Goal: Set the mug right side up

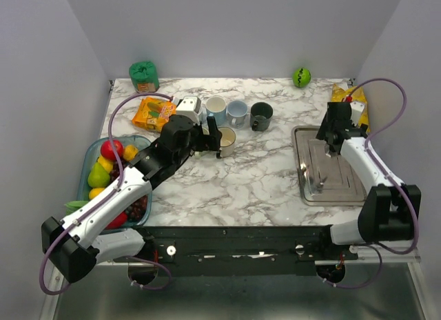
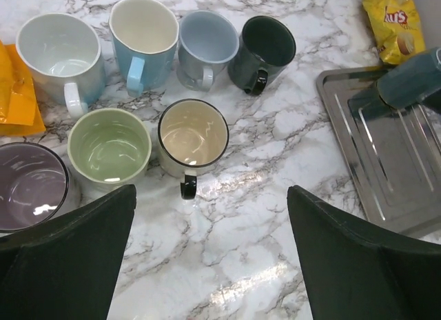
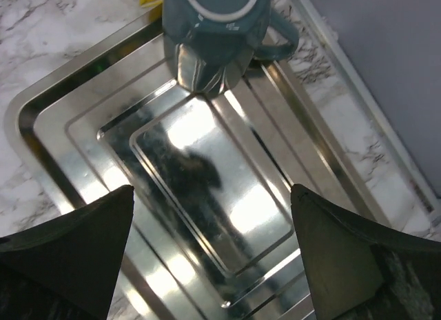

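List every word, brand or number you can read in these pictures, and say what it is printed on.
"UTS", part of a red logo whose first letter is unclear: on the yellow bag.
Orange packet: print too small to read.
Green bag: nothing legible.
Mugs and metal tray: no writing seen.

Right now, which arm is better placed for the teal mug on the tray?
Right. The right gripper hangs open over the tray, near the teal mug; the left gripper is by the cream mug.
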Tool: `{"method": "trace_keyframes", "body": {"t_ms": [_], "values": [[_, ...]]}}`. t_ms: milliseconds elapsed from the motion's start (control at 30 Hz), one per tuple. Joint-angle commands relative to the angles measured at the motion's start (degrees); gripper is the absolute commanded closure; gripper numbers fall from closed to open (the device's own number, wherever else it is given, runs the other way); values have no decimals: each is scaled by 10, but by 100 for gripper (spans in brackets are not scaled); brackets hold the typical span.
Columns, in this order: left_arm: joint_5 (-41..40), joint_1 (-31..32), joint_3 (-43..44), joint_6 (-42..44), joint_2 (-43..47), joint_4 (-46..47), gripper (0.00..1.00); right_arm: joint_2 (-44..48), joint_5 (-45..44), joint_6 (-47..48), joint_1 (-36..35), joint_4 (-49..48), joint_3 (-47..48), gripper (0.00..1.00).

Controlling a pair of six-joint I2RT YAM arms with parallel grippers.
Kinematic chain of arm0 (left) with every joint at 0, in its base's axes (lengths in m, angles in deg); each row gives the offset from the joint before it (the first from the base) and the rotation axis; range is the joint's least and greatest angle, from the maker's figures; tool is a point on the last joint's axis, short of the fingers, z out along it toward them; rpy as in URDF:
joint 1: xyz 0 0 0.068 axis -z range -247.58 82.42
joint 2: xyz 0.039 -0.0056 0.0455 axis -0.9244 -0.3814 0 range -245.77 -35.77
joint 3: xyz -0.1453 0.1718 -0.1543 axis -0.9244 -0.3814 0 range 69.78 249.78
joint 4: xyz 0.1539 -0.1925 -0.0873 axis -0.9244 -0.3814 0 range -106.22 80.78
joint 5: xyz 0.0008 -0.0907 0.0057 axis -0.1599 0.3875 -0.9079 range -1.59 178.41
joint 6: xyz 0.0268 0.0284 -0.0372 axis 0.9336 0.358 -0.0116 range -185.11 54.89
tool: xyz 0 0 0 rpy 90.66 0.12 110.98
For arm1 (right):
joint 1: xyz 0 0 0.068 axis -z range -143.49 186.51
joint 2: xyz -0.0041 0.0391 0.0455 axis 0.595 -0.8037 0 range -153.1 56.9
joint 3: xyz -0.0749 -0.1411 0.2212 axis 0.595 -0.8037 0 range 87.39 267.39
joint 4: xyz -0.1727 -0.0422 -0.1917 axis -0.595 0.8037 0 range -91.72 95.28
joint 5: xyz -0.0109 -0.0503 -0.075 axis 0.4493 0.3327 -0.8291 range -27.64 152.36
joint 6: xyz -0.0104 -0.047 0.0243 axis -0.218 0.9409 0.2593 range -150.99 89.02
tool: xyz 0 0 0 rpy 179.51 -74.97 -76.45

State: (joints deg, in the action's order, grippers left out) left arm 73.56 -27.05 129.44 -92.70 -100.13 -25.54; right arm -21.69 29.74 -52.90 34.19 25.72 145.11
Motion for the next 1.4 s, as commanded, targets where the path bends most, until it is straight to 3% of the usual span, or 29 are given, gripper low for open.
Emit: {"method": "trace_keyframes", "body": {"t_ms": [0,267,500,1033,1367], "values": [[61,-11,3,42,17,-50,1,-67,-29,157,44,-60,41,0],[148,-74,16,58,-3,-80,1,-121,66,393,74,-138,49,0],[222,-135,54,32,-62,-107,1,-191,130,431,122,-136,100,0],[252,-144,93,-26,-122,-101,1,-245,349,536,179,-86,137,0],[262,-145,64,-40,-104,-79,1,-214,424,455,199,-44,90,1]]}}
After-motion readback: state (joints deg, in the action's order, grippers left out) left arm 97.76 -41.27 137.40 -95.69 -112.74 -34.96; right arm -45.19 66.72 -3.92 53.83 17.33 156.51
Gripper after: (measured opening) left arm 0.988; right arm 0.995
